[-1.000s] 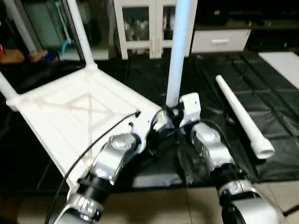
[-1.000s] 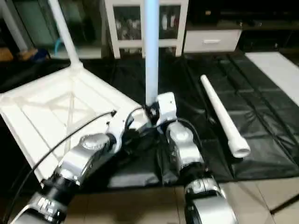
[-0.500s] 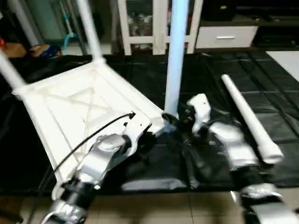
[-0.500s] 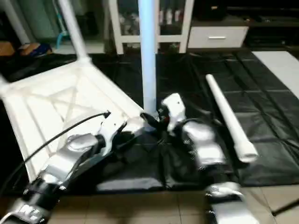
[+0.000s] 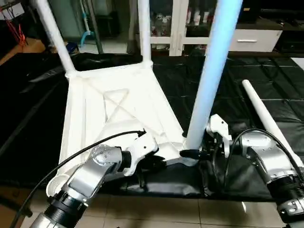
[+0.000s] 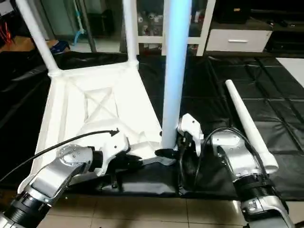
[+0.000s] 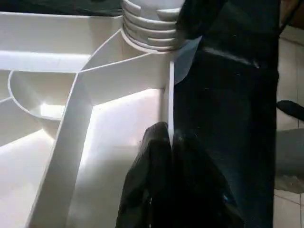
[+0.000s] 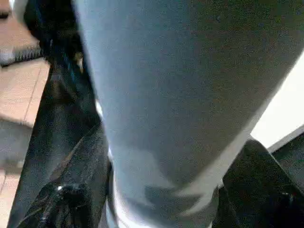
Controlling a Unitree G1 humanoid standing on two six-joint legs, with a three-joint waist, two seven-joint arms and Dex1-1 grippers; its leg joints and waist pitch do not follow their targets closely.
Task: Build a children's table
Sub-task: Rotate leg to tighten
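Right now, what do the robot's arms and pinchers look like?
Both forearms are shiny silver and rounded, with black ribbed cuffs nearer the body. Each wrist has a white casing. The left gripper and right gripper have black fingers. A thin black cable arcs over the left arm.

We take the upturned tabletop on the black-covered work table as our landmark. Two legs stand at its far corners, a third at its near right corner. To its right lies a loose leg; behind it stands a cabinet.
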